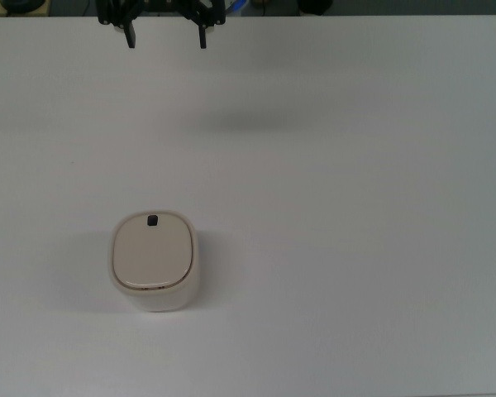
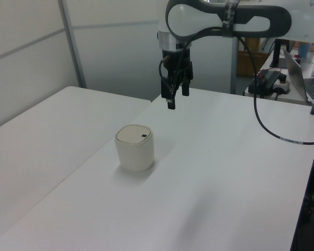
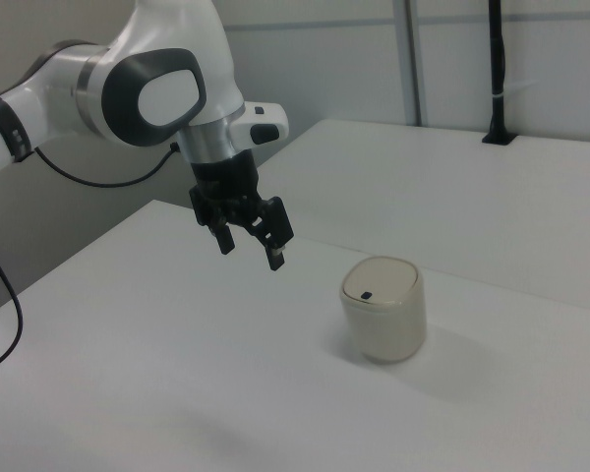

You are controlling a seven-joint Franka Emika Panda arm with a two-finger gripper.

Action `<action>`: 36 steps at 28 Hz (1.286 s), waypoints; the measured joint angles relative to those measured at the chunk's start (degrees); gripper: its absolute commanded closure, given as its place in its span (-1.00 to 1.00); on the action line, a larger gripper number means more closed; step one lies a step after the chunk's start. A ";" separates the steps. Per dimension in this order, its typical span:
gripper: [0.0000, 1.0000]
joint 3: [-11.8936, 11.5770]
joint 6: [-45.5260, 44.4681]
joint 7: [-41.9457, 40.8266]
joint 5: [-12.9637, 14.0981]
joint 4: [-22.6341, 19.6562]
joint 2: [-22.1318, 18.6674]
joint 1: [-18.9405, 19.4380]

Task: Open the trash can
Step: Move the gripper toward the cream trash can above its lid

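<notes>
Top view: trash can [image 1: 155,262] upright, lid shut, button [image 1: 152,220] toward spread-fingered tool [image 1: 166,40].

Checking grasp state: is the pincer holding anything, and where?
Nothing. The pincer hangs open, apart from the cream-white plastic trash can, lid closed.

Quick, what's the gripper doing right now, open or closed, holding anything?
Gripper: open, holding nothing, up in the air away from the trash can, whose lid is shut.
</notes>
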 measured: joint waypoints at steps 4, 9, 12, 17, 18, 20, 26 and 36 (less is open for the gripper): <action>-0.25 -0.07 -0.03 -1.08 0.00 0.03 -0.02 -0.15; 0.68 -0.32 -0.17 -6.25 0.00 0.06 -0.15 -0.92; 0.95 -0.42 -0.63 -8.27 0.01 0.07 -0.23 -1.44; 1.00 -0.43 -0.91 -8.84 0.03 0.07 -0.27 -1.60; 1.00 -0.43 -0.91 -8.85 0.03 0.07 -0.27 -1.58; 1.00 -0.43 -0.91 -8.85 0.03 0.07 -0.27 -1.58; 1.00 -0.43 -0.91 -8.87 0.04 0.05 -0.26 -1.58; 1.00 -0.42 1.38 -8.95 0.15 0.00 1.08 -1.57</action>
